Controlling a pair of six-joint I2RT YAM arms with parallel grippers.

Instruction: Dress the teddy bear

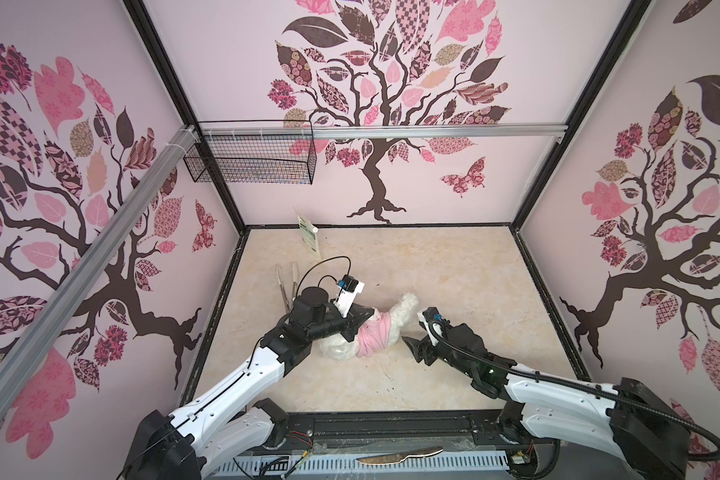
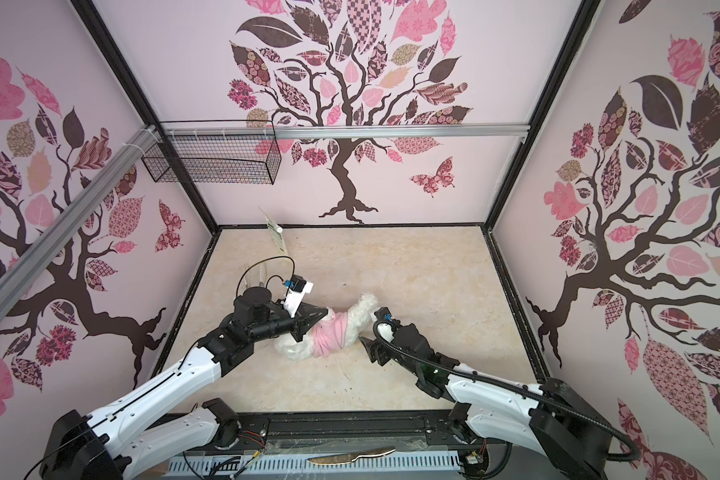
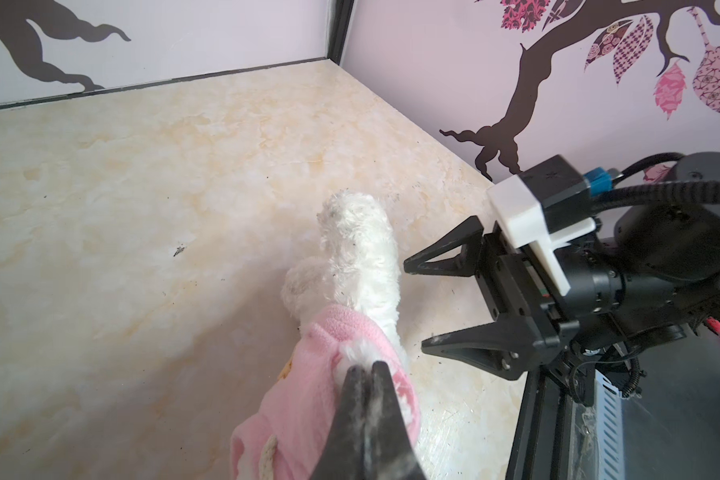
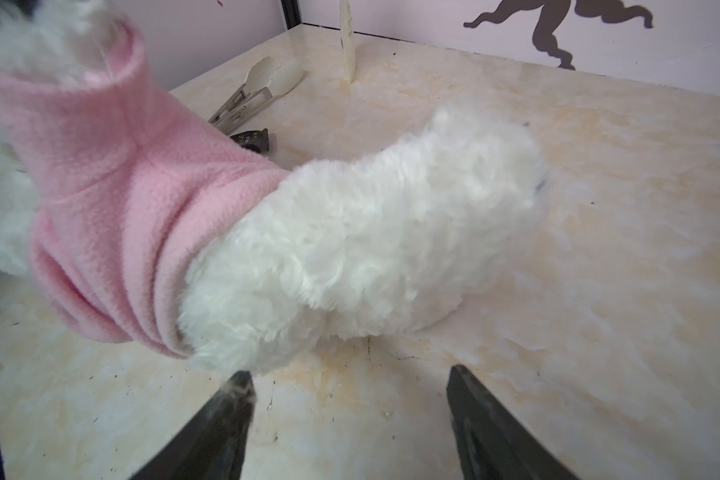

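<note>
One fluffy white teddy bear (image 1: 404, 311) lies on its side near the middle of the bench (image 1: 454, 266). A pink hoodie (image 1: 373, 338) is bunched round its torso, with white fur bare past the hem. My left tool (image 3: 366, 370) is clamped shut on the pink hoodie, at a cuff where fur pokes out. My right tool (image 4: 350, 372) hangs empty, jaws wide, just beside the bear's lower body. I judge the hoodie mostly on and the hem in need of straightening. Next I must pinch fleece, not fur, and draw it down.
</note>
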